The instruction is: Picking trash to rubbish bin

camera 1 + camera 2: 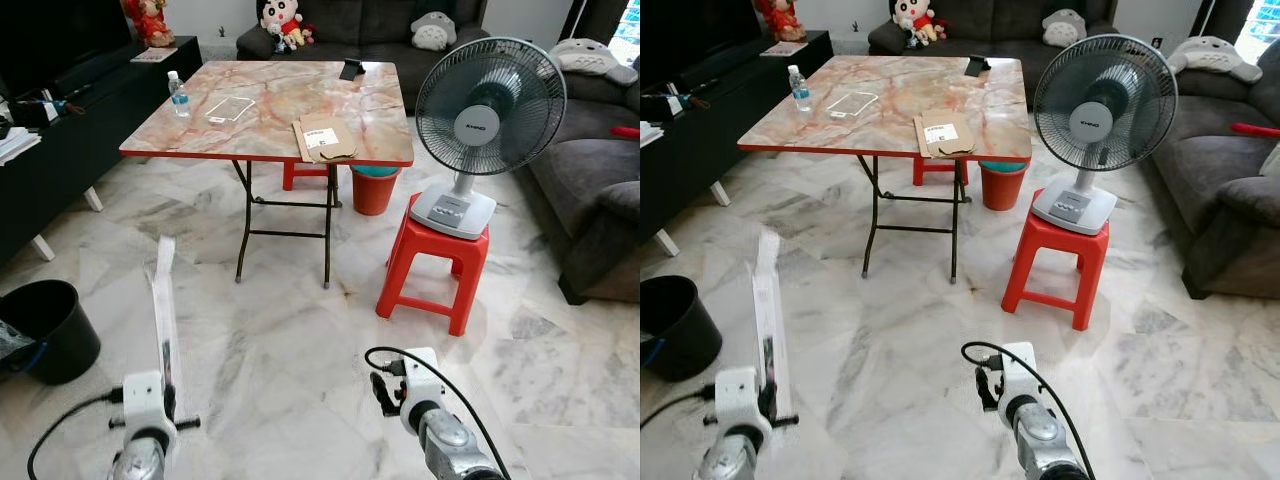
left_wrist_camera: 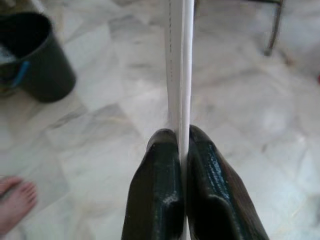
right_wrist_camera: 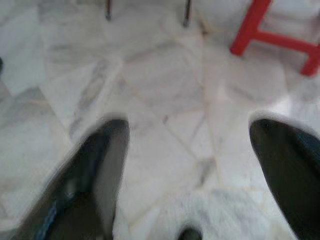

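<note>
At lower left, my left gripper has its jaws pinched on a long white strip. I should swing it over the black bin at far left before releasing. My right gripper gapes wide, holding nothing.

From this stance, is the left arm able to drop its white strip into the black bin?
Probably not yet. The left gripper holds the white strip upright ahead of the robot, while the black bin stands off to its left with bare floor between. A turn or step should do.
</note>
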Robot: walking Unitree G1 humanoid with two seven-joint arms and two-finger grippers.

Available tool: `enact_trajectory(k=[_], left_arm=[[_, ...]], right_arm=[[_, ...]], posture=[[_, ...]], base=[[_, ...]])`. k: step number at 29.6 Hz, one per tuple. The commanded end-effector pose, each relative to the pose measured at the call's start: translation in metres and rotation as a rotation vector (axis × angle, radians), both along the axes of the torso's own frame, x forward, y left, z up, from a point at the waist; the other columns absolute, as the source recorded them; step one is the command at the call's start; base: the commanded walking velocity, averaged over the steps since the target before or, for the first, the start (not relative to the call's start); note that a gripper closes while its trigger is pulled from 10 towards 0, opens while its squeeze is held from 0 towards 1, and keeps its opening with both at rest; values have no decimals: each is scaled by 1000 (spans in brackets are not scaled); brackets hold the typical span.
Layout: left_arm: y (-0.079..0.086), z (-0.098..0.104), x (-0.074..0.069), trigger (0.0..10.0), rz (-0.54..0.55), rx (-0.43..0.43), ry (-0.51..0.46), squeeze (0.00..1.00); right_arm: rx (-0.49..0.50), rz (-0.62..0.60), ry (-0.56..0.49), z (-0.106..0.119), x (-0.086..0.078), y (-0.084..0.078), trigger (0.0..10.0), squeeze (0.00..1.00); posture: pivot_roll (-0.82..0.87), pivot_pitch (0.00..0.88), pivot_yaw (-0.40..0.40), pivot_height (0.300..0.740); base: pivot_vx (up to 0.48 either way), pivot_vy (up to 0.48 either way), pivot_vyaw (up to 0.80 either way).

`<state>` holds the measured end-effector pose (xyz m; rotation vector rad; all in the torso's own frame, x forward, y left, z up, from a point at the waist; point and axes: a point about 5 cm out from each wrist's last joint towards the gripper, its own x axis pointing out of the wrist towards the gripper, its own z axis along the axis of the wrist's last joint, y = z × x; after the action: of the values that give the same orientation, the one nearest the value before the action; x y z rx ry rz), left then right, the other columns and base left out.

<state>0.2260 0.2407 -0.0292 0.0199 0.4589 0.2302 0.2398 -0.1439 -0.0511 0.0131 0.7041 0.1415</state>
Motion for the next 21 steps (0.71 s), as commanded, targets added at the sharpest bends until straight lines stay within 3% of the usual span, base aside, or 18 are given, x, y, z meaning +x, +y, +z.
enact_trajectory(k=[1,5,10,12,21], left_arm=[[2,-9,-8,10000,4,11,70,0],[5,-26,-25,10000,21,25,248,0],[1,-38,-39,10000,9,27,353,0],[0,-39,-39,10000,0,30,359,0],[-5,-44,-45,10000,20,39,397,0]], right_arm=[[7,-6,3,1,3,0,10000,0],[-10,7,60,-8,-10,-1,10000,0],[-26,12,96,-14,-20,-4,10000,0],[-28,15,99,-14,-20,-4,10000,0],[-60,-1,182,-28,-43,-14,10000,0]], posture=[[4,28,10,740],[16,23,-2,740],[10,28,-9,740],[10,28,-9,740],[-3,34,-12,740]], base=[[0,0,0],[0,0,0],[0,0,0],[0,0,0],[0,0,800]])
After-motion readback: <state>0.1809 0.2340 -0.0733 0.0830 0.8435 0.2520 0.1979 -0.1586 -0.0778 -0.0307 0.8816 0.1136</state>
